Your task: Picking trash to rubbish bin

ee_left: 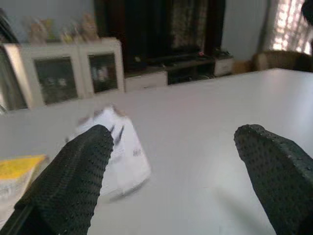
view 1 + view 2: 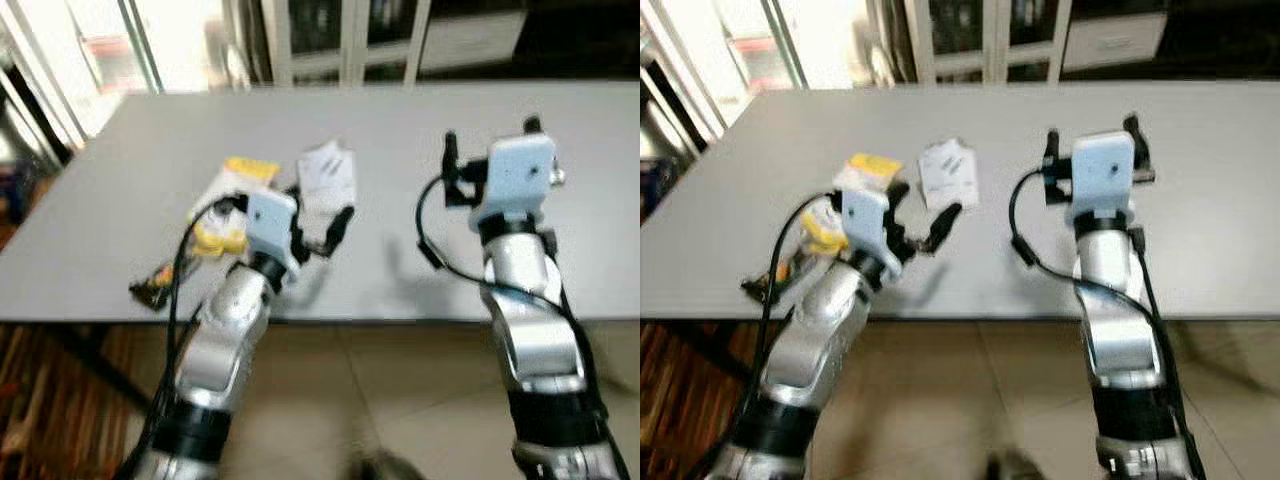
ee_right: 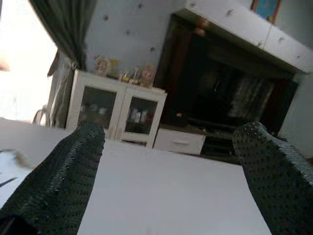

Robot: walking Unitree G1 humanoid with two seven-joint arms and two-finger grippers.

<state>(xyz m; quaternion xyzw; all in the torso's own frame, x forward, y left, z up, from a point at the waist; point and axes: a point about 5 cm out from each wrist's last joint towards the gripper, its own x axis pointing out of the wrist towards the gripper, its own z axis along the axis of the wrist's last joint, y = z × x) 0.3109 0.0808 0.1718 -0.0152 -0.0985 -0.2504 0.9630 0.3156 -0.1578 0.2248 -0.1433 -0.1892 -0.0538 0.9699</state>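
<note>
**Grippers open over a table of scattered trash**

Grey rectangular table point(image 2: 560, 250) spans both eye views, with a white glass-fronted cabinet point(image 3: 115, 115) and a dark shelving unit behind it. Two silver arms reach over its near edge. The right gripper point(image 2: 490, 135) hovers above bare tabletop, well apart from the litter; its black dimpled fingers point(image 3: 58, 181) stand wide apart with nothing between them. The left gripper point(image 2: 322, 222) is low over the table, jaws spread wide and likewise holding nothing.

Just beyond the left gripper lies a white crumpled paper wrapper point(image 2: 328, 172) with dark print (blurred in the wrist view), near one fingertip; contact cannot be judged. Beside it, towards the robot's left, sits a yellow and white plastic packet point(image 2: 232, 188). A small dark wrapper point(image 2: 152, 284) lies nearest the table's front edge, partly behind the left arm's black cable.
</note>
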